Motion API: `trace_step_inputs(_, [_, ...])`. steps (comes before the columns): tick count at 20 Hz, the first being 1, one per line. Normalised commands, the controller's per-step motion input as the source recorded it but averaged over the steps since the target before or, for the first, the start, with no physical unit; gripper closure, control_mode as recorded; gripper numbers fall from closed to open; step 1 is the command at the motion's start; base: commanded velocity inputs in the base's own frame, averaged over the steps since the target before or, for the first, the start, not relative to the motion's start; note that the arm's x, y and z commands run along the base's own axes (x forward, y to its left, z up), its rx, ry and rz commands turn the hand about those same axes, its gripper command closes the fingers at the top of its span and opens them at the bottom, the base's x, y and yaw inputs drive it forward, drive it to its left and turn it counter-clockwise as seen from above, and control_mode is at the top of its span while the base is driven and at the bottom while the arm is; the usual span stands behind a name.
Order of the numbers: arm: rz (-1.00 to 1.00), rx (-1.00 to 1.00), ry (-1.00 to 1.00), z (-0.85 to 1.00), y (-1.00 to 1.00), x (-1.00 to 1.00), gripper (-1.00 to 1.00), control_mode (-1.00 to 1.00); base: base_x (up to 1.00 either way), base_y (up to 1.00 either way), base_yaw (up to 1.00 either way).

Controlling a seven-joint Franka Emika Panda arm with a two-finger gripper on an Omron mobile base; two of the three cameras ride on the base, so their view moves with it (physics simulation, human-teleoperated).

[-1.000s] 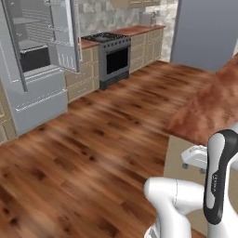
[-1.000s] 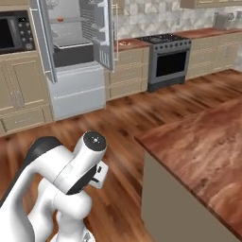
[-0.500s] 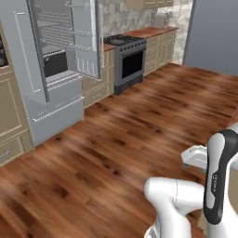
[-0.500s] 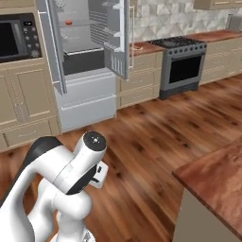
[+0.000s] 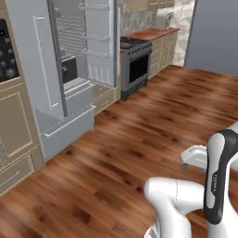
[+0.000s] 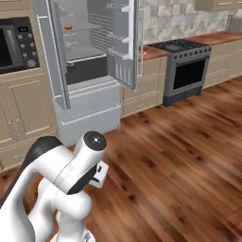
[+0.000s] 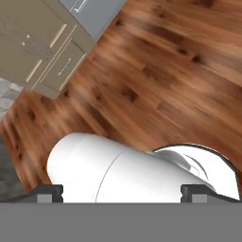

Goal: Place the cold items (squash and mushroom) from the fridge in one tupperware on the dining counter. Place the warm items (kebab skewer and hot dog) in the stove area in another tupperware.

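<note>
End effector (image 7: 122, 191) open, empty, above wood floor (image 7: 156, 75). Fridge (image 6: 90, 71) well ahead; small orange item (image 6: 69, 27) on shelf: probably light, firm. Grip across middle.

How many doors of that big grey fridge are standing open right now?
2. The left grey fridge door swings out beside the built-in black microwave; the right door, with shelves inside, swings toward the black stove. The lower drawers look shut.
</note>
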Motion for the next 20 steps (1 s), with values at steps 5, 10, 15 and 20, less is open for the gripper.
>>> trace_step_inputs(5, [0.0, 0.0, 0.0, 0.0, 0.0, 0.0, -1.0, 1.0, 0.94, 0.4, -0.33])
trace_step_inputs(10, [0.0, 0.0, 0.0, 0.0, 0.0, 0.0, -1.0, 1.0, 0.99, 0.25, -0.3])
trace_step_inputs(15, [0.0, 0.0, 0.0, 0.0, 0.0, 0.0, -1.0, 1.0, 1.0, 0.08, -0.19])
trace_step_inputs(20, [0.0, 0.0, 0.0, 0.0, 0.0, 0.0, -1.0, 1.0, 1.0, 0.06, -0.03])
